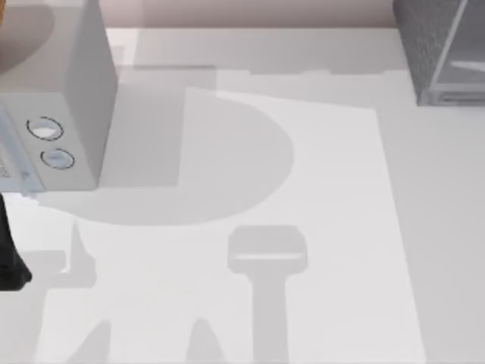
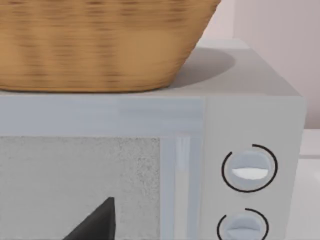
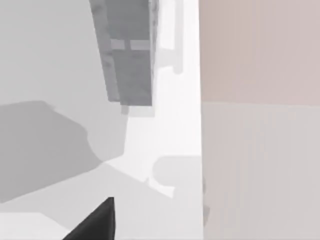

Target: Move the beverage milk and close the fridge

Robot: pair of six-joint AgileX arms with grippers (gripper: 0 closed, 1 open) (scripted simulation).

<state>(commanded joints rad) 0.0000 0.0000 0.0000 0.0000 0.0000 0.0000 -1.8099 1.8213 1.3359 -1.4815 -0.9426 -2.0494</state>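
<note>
The beverage milk is out of view. The fridge [image 1: 442,47], dark grey and speckled with a paler panel, stands at the table's far right corner. It appears again in the right wrist view as a tall speckled box [image 3: 128,55] some way off across the bare table. A dark tip of my right gripper [image 3: 95,226] pokes into that view, well short of the fridge. My left gripper [image 2: 94,227] is close in front of the light grey box's window. A dark part of my left arm [image 1: 10,262] sits at the table's left edge.
A light grey box with two round dials [image 1: 57,114] stands at the far left, with a wicker basket [image 2: 95,45] on top of it. A pale pink wall [image 3: 260,50] runs behind the table. Soft shadows lie across the white tabletop [image 1: 318,197].
</note>
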